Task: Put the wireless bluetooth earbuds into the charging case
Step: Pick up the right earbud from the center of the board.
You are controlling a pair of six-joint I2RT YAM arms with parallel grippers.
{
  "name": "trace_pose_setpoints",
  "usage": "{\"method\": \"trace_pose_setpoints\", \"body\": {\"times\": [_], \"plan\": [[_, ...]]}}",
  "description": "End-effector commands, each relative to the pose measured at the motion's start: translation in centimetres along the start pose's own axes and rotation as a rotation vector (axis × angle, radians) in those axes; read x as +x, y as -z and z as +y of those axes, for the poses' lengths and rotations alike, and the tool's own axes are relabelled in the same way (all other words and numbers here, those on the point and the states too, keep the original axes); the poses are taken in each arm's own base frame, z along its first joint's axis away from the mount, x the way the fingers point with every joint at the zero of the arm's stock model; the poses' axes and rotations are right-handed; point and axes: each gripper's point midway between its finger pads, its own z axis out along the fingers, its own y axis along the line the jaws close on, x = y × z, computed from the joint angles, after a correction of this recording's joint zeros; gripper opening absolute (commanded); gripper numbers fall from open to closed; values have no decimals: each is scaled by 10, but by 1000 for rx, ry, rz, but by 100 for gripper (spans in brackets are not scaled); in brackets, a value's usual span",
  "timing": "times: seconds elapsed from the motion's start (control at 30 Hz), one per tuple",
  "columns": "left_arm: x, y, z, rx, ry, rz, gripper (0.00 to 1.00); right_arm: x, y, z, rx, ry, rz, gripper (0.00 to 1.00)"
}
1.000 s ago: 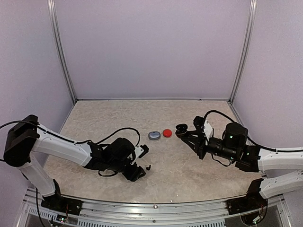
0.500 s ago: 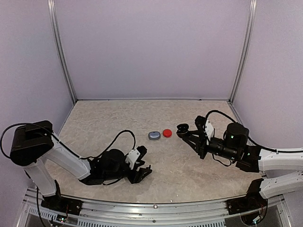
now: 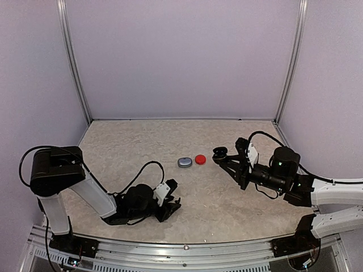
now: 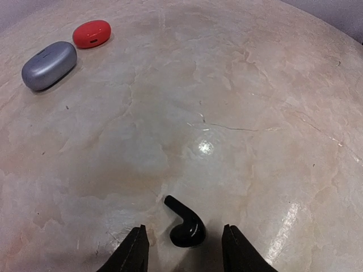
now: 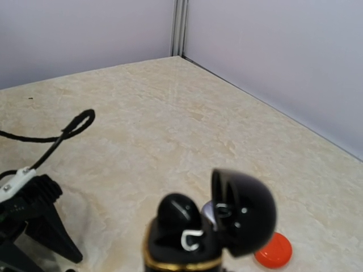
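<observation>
A black earbud [image 4: 186, 224] lies on the table between the fingers of my left gripper [image 4: 184, 229], which is open, with a gap on each side of the bud. In the top view that gripper [image 3: 170, 205] is low on the table near the front edge and the bud shows at its fingertips. My right gripper [image 3: 225, 159] is shut on a black charging case [image 5: 184, 241] and holds it above the table. The case's lid [image 5: 245, 212] stands open, and one black earbud [image 5: 177, 212] sits in it. The right fingers are hidden behind the case in the right wrist view.
A shut silvery-grey case [image 3: 184, 162] and a shut red case [image 3: 200, 159] lie side by side at the table's middle, left of the held case. The left arm's cable [image 3: 148, 168] loops over the table. Walls close in the back and both sides.
My left gripper has dropped to the table and shifted a little to the right. Its fingers have narrowed around the black earbud. The right arm has hardly moved.
</observation>
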Motion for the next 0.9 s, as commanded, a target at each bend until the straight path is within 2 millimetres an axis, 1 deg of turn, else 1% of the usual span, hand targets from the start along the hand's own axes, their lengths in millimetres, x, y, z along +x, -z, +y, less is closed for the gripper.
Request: {"method": "trace_pose_setpoints", "body": {"times": [0.0,0.27,0.47,0.57,0.7,0.77,0.83,0.87], "plan": [[-4,-6,13,-69,-20,-8,44,-5,4,-6,21,-3,-29,0],[3,-14,13,-78,-55,28,37,-4,5,-7,29,-1,-26,0],[6,-14,14,-78,-61,38,30,-4,5,-8,31,0,-27,0],[6,-9,15,-79,-64,43,26,-2,5,-7,29,3,-23,0],[3,2,12,-55,-74,40,22,-2,4,-5,14,8,-20,0],[-3,9,3,-3,-79,30,19,0,2,-2,-1,15,-14,0],[-16,19,-5,55,-68,1,18,3,1,3,-31,26,-9,0],[-19,23,-11,92,-64,-2,18,4,0,6,-48,35,-7,0]]}}
